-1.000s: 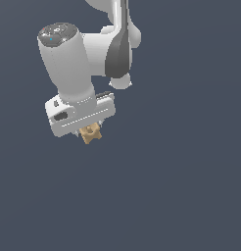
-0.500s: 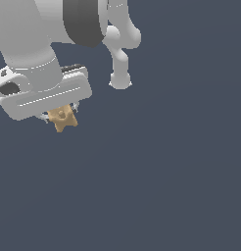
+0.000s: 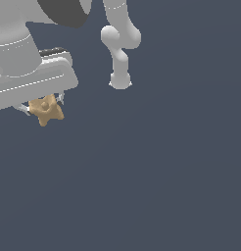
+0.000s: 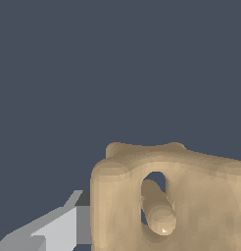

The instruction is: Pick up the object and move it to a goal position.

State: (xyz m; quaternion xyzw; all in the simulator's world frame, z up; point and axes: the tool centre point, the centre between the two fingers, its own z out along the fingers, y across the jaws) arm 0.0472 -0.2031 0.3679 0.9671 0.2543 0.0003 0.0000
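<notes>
Gripper (image 3: 44, 109) and the clamped object (image 3: 45, 110) now sit farther toward the exterior view's left and appear larger than before, with the hand partly out of frame.

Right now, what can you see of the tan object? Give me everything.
The object is a small tan, matte, lumpy piece, roughly star-shaped with knobbly points. In the wrist view it looks blockier, with a hole through it and a rounded peg inside. It hangs under the white gripper, held between the fingers, at the exterior view's left. Nothing else touches it.
</notes>
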